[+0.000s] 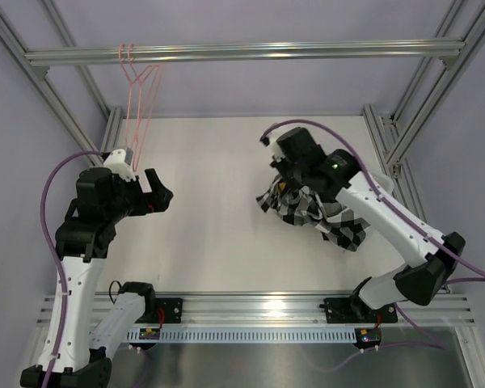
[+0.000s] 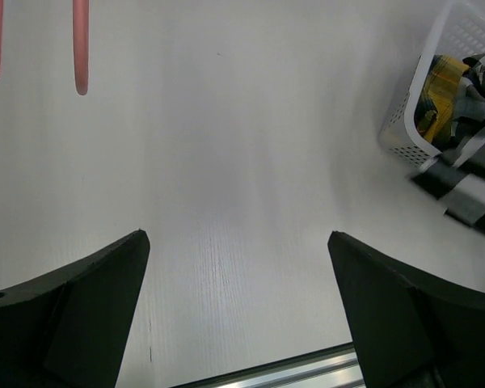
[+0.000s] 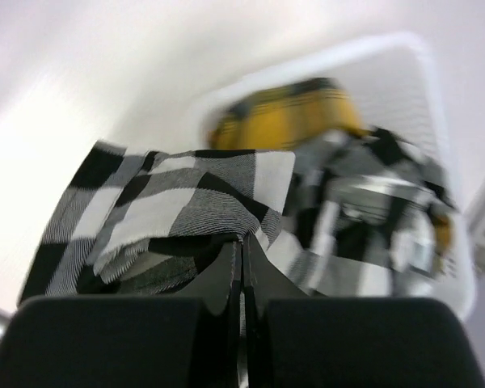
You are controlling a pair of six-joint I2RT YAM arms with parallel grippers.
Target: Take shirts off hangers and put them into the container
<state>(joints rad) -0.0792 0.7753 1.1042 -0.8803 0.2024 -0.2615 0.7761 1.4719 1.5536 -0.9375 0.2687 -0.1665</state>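
The right wrist view shows the right pincer (image 3: 242, 271) closed tight on a fold of the black-and-white shirt (image 3: 178, 202), which spills over the basket (image 3: 388, 52) rim. The yellow shirt (image 3: 299, 109) lies inside. Overhead, the right arm hides the basket. Left of the basket, the left pincer (image 1: 158, 194) is wide open and empty over the bench (image 1: 210, 234). The hangers (image 1: 137, 89) hang bare on the rail (image 1: 267, 52).
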